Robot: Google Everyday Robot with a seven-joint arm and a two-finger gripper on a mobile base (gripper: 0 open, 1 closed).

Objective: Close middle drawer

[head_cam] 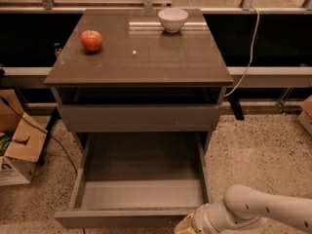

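Nearest, our hand (184, 225) sits at the bottom edge, just beside the front of the middle drawer (141, 194), which stands pulled out; its grip we cannot tell. Beyond, the worktop (146, 62) carries a red apple (91, 40) and white bowl (172, 19).

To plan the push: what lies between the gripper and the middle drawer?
Nothing shows in the camera view: the gripper, at the bottom edge, is right beside the front of the middle drawer.
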